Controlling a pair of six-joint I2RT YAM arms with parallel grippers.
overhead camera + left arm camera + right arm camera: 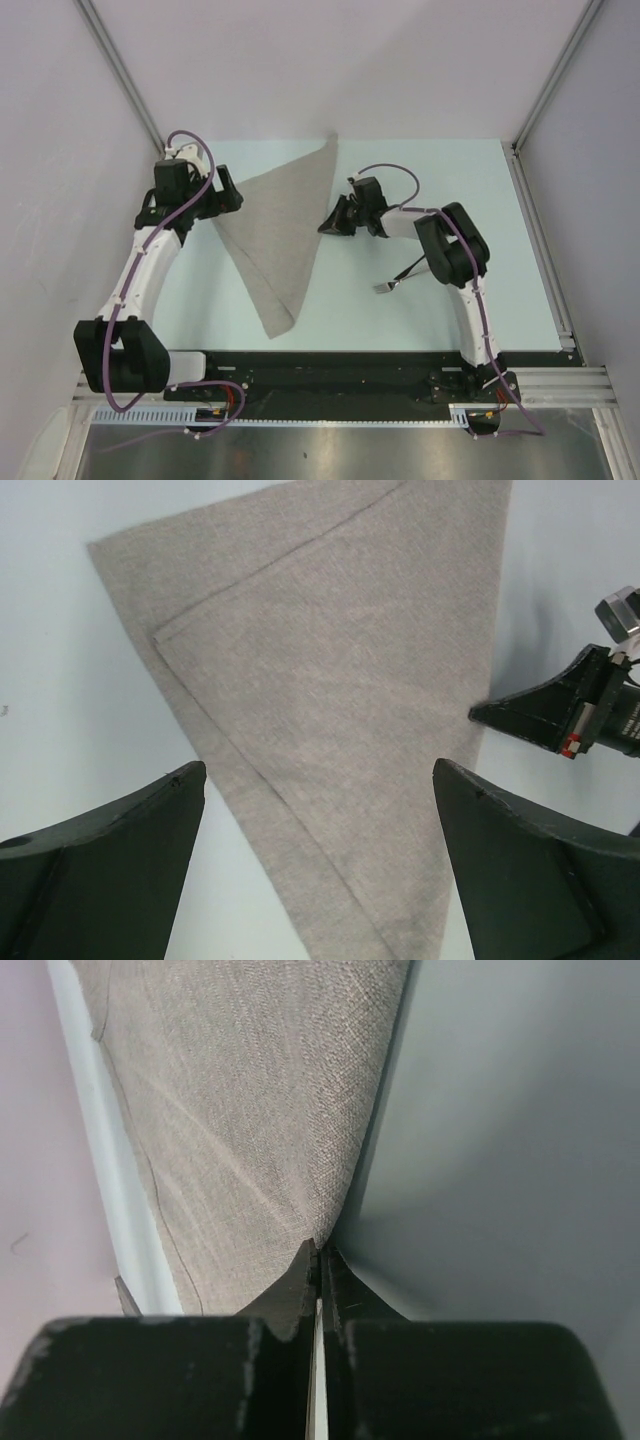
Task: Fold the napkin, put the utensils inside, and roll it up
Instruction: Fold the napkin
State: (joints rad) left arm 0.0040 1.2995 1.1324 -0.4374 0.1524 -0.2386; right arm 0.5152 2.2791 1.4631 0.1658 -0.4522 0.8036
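**Right jaws closed on folded napkin edge, left open beside it**

Napkin (pixel 275 235) lies folded into a long triangle on the pale table (pixel 430 170), left of centre. One point is at the far table edge, one points toward the arm bases, and the third corner sticks out left. The left wrist view (pixel 340 730) shows two layers. The top layer's edge sits a little inside the bottom one along the left side, so the corners are not matched.

Right gripper (pixel 322 228) is at the napkin's long right edge, about halfway along. Its jaws are pressed together with the tips on the cloth. In the right wrist view the fabric (pixel 240 1090) runs straight into the closed tips (pixel 318 1250), so it looks like a pinch on the edge. The left wrist view shows the same tip (pixel 475 712) meeting the cloth's right border.

Left gripper (pixel 236 197) is at the napkin's left corner with its jaws spread wide and nothing between them. From its own camera (pixel 320 770) the fingers (pixel 120 870) straddle the cloth from above. I can't tell whether they touch it.

Fork (pixel 386 288) lies on the table right of the napkin, well apart from it, just by the right arm's forearm. A thin dark utensil (pixel 412 268) lies with it, partly hidden by the arm.
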